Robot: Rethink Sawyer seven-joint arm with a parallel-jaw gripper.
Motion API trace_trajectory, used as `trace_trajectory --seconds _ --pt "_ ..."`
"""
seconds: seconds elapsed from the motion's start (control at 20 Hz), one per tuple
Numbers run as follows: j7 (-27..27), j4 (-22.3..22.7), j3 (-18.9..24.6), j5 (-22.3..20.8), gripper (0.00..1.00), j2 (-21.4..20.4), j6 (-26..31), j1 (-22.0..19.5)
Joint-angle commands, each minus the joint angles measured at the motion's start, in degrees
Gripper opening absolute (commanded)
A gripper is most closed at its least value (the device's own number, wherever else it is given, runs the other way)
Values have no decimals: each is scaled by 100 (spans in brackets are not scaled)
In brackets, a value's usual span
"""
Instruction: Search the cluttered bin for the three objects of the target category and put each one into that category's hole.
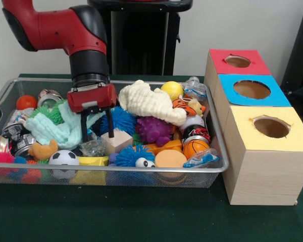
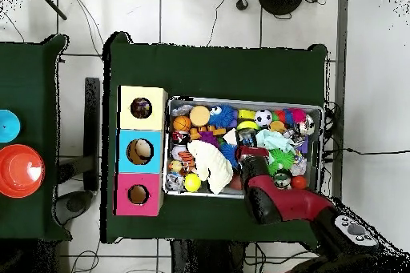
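The wire-mesh bin [image 1: 218, 151] is full of toys; it also shows in the overhead view [image 2: 244, 100]. My gripper [image 1: 97, 132] hangs low in the bin's left-middle, its two black fingers [image 1: 84, 128] apart. It also shows in the overhead view [image 2: 243, 152]. A whitish-grey wrinkly wad [image 1: 93, 147] lies just below the fingertips, beside a pale wooden block [image 1: 117, 140]. A blue-white wrinkly wad [image 1: 201, 159] lies in the front right corner. A dotted wrinkly wad [image 1: 194, 89] sits at the back right. The yellow-topped box's hole [image 1: 271, 127] [image 2: 142, 108] is right of the bin.
A mint waffle towel [image 1: 60, 127] lies left of the gripper and a cream one [image 1: 147, 103] to its right. Spiky balls, small sports balls and cans fill the bin. Blue-topped [image 1: 251, 89] and red-topped [image 1: 237, 61] boxes stand behind the yellow one.
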Motion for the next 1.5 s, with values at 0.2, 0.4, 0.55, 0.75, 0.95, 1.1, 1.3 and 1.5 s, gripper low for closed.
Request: trace_trajectory --seconds 0.2,0.4,0.55,0.75,0.95,1.1,1.3,1.5 --pt "1059 426 171 229 100 -385 740 -50" --pt "972 756 -35 335 100 -918 1078 -147" --pt "892 882 -136 346 100 -1205 1279 -228" --pt "797 955 -269 258 100 -1467 1402 -341" --pt "698 865 -336 143 100 -1542 1479 -424" --pt "629 736 -299 15 100 -1526 1536 -532" --pt "550 574 -231 -141 100 -1418 1577 -676" --pt "483 398 -72 -345 100 -1278 1681 -883"
